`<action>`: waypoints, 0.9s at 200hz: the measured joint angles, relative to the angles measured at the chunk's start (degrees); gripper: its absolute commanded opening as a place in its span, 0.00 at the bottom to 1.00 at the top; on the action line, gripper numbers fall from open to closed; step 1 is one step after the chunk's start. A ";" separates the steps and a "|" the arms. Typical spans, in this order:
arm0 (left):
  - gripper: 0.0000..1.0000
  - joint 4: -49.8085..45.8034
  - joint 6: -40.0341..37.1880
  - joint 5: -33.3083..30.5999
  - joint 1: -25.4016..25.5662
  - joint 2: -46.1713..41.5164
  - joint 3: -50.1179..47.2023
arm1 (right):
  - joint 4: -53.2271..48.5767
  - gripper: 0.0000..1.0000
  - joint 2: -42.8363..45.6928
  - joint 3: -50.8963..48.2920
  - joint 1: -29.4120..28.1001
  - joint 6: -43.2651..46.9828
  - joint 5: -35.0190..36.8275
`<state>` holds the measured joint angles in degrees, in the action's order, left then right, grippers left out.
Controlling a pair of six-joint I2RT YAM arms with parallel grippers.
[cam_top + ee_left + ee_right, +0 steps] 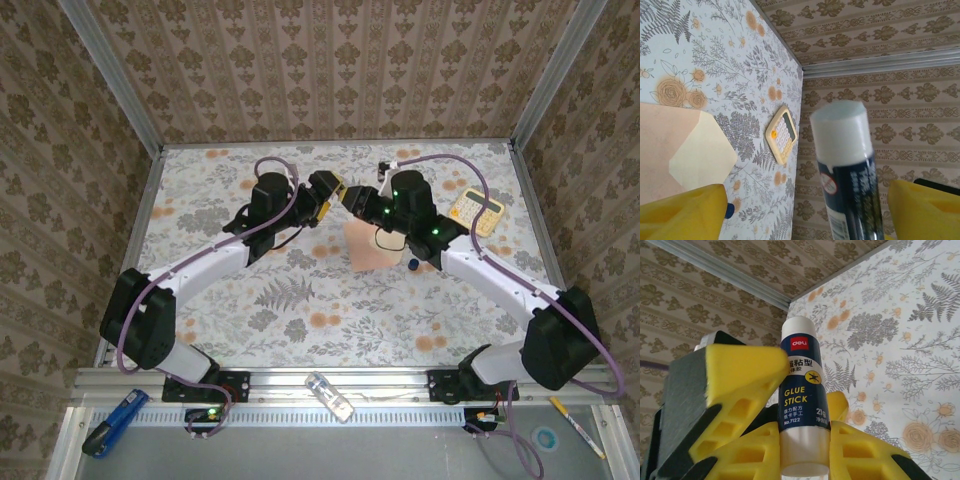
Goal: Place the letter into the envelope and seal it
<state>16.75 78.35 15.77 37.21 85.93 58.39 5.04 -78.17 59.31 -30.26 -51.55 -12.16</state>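
The salmon-pink envelope (pixel 368 250) lies flat mid-table, its pale cream flap (pixel 700 150) open and pointing right in the left wrist view. The letter is hidden from view. Above the envelope's far edge the two grippers meet. My right gripper (pixel 805 442) is shut on the white base of a dark blue glue stick (pixel 802 390), and its white cap (pixel 840 131) points toward the left arm. My left gripper (pixel 805 205) is open, with one yellow finger (pixel 685 215) on each side of the stick's cap end and a gap on both sides.
A yellow calculator (pixel 477 211) lies at the back right, near the wall. A small dark blue object (pixel 413 264) sits right of the envelope. On the front rail are a clear plastic piece (pixel 330 396), a blue tool (pixel 112 424) and a pen (pixel 575 425).
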 measured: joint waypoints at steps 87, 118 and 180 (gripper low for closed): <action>0.61 2.19 2.23 -0.83 0.02 -0.20 -0.26 | 4.00 0.11 0.55 -3.58 -1.51 -1.44 1.27; 0.56 3.04 3.15 -0.81 0.11 -0.20 -0.26 | 5.44 0.11 0.55 -3.56 -1.73 -1.64 1.27; 0.46 4.96 4.90 -0.33 0.63 -0.07 -0.26 | 6.88 0.11 -0.98 -3.56 -2.05 -2.54 1.25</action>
<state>21.71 83.24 15.44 37.85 85.86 58.13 11.92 -79.15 55.75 -32.32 -54.08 -10.92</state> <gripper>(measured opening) 0.485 0.213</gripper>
